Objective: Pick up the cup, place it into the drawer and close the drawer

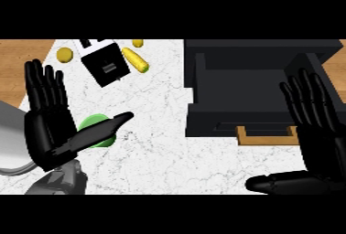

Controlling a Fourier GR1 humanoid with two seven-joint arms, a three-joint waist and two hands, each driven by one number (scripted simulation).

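Both hands, left hand (49,130) and right hand (316,137), are spread flat, fingers apart; green cup (101,132) sits behind left thumb, black drawer (250,87) open.

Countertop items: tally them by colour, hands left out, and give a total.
Green: 1, the cup beside the left hand's thumb.
Yellow: 3, a long piece, a round piece, and a small piece at the top edge.
Black: 2, the small box and the open drawer unit.
Grey: 1, the item at the left edge.
Total: 7
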